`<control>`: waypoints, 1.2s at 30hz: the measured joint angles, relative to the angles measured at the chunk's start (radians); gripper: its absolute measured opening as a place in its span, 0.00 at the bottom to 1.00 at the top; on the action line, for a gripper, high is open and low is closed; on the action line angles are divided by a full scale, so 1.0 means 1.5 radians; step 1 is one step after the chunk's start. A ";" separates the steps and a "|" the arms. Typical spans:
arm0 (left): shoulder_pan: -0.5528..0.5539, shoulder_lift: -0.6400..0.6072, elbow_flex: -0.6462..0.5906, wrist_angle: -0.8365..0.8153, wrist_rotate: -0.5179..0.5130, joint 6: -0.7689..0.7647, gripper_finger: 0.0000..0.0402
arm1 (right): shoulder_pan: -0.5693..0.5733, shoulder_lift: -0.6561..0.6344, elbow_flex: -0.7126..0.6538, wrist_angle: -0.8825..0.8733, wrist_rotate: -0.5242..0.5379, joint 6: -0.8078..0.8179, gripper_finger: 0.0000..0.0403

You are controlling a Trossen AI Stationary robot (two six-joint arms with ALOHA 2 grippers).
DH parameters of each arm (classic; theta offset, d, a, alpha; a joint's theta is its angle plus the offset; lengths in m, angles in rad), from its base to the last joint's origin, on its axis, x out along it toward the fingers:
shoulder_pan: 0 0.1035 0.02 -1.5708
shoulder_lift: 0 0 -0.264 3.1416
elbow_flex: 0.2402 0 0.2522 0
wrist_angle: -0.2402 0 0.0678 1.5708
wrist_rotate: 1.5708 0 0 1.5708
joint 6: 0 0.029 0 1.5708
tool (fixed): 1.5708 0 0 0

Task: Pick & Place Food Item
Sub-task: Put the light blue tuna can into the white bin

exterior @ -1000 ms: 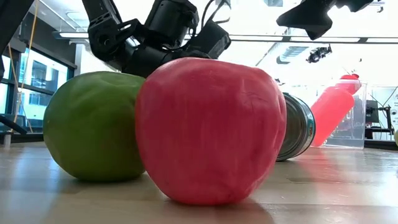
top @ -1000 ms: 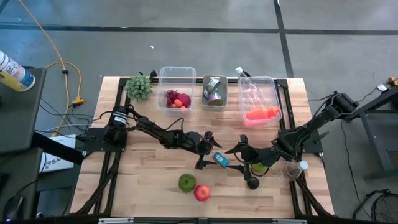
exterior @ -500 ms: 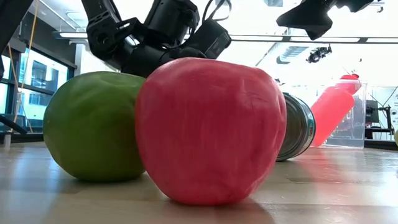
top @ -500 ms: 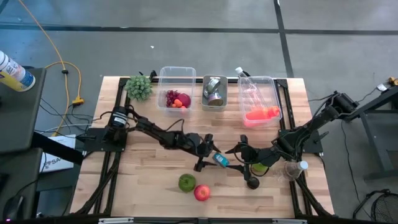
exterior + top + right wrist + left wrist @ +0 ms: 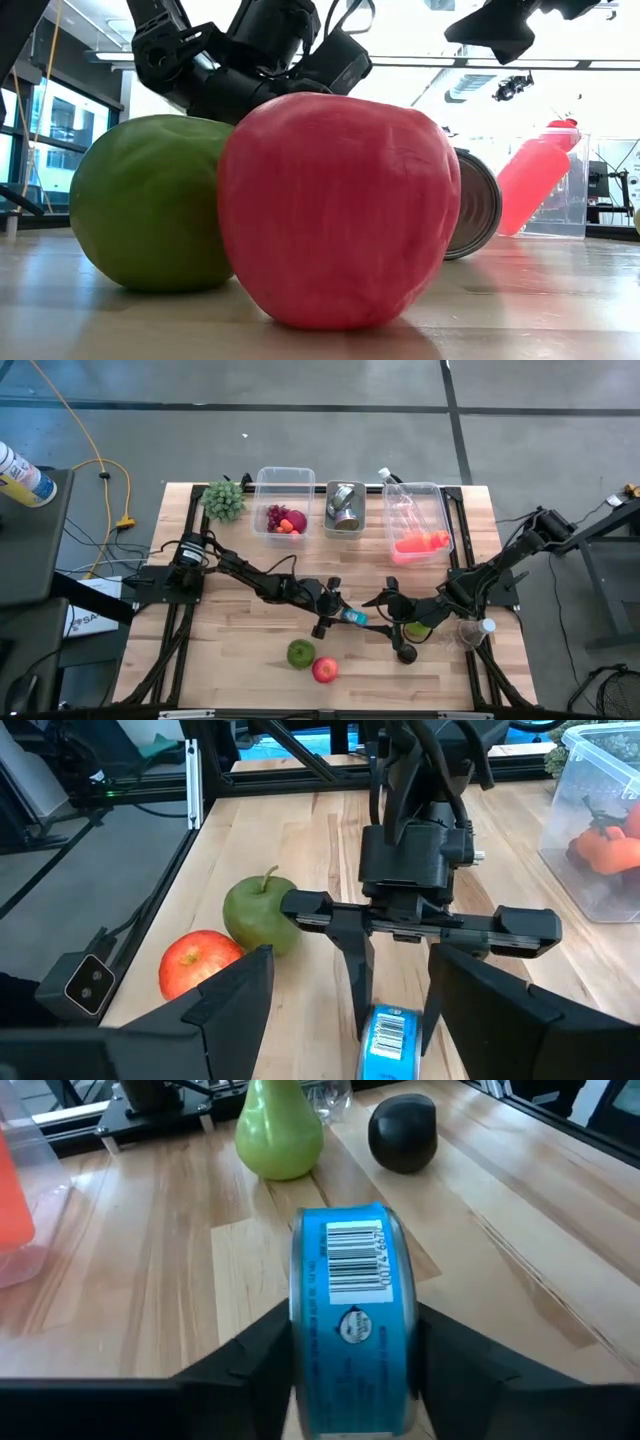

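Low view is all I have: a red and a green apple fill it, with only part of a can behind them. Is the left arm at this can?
Observer: Yes. The left gripper has its fingers on both sides of the blue tin can, which lies on its side, and they seem to touch it.
Operator: Where is the right arm?
Observer: The right gripper is open and empty, and faces the can from the opposite side.
Operator: Is anything close by?
Observer: A green pear stands upright on the table beyond the can.

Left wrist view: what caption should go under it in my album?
The left hand closing on a blue can, with a green pear on the table beyond.
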 joint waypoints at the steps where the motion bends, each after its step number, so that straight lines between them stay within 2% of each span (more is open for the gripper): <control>1: 0.000 0.000 0.000 -0.001 -0.003 -0.001 0.39 | 0.000 0.000 0.000 0.000 0.000 0.000 0.64; 3: -0.001 0.000 0.000 0.000 -0.017 -0.008 0.35 | 0.000 0.000 0.000 0.000 0.000 0.001 0.64; 8: -0.002 -0.006 0.000 -0.007 -0.071 -0.022 0.36 | 0.000 0.000 0.000 0.000 0.000 0.002 0.64; 11: -0.001 -0.027 -0.001 -0.029 -0.081 -0.050 0.36 | 0.000 0.000 0.000 -0.001 0.000 0.002 0.64; 15: 0.013 -0.095 0.001 -0.094 -0.095 -0.061 0.36 | 0.000 0.000 0.000 -0.006 0.000 0.002 0.64; 20: 0.058 -0.186 0.001 -0.193 -0.138 -0.020 0.36 | 0.000 0.000 0.000 0.019 0.000 0.001 0.64; 26: 0.168 -0.239 0.010 -0.193 -0.108 0.050 0.36 | 0.002 0.000 0.000 0.039 0.000 -0.019 0.64; 31: 0.284 -0.229 0.024 -0.188 0.038 0.010 0.37 | 0.002 0.000 0.000 0.040 0.001 -0.019 0.64; 36: 0.332 -0.197 0.030 -0.187 0.052 0.010 0.37 | 0.002 0.000 0.000 0.040 0.001 -0.020 0.64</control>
